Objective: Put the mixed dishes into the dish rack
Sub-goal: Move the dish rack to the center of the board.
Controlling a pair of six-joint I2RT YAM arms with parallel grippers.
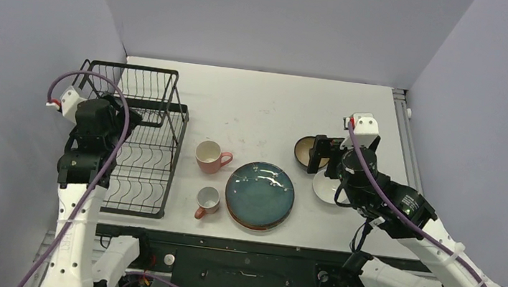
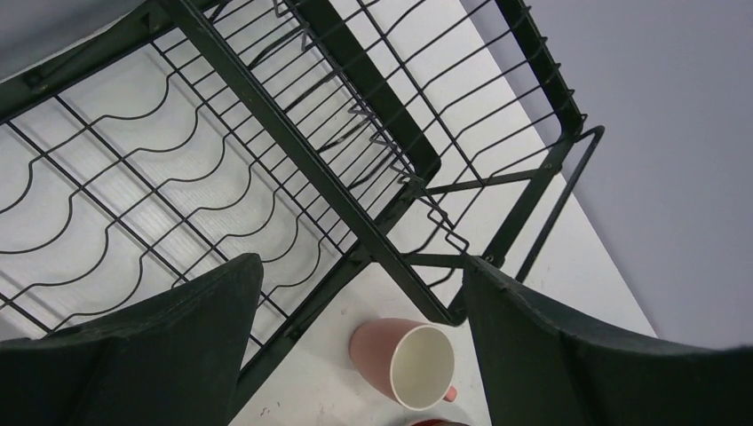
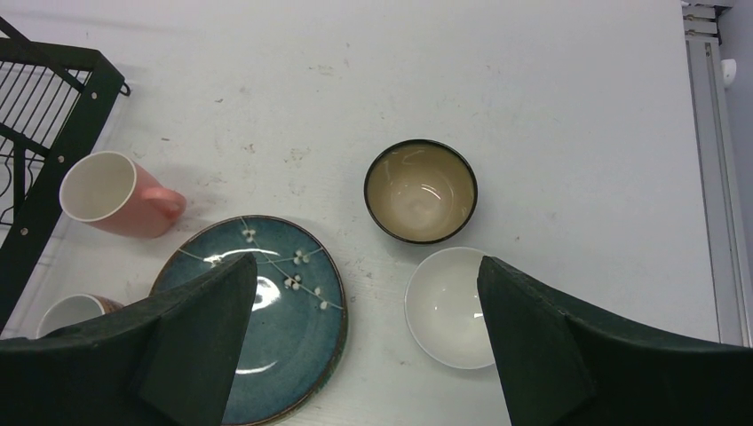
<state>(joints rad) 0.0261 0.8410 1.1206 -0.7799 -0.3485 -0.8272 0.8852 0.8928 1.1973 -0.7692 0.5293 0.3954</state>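
The black wire dish rack (image 1: pixel 140 138) stands at the left of the table with nothing in it. My left gripper (image 2: pixel 360 266) hangs open over the rack's (image 2: pixel 293 151) left part, with the pink mug (image 2: pixel 404 359) on the table to its right. That pink mug (image 1: pixel 210 156) and the white orange-handled mug (image 1: pixel 208 200) stand beside the rack. The dark teal plate (image 1: pixel 260 193) tops a stack with a red-orange rim showing underneath. My right gripper (image 3: pixel 366 262) is open and holds nothing, above the gap between the teal plate (image 3: pixel 284 302) and the small white bowl (image 3: pixel 448 306). The brown bowl (image 3: pixel 420 191) sits just beyond.
Grey walls close in the table on the left, back and right. A metal rail (image 1: pixel 403 124) runs along the right edge. The far half of the white table (image 1: pixel 263 101) is bare. The right arm reaches in from the lower right.
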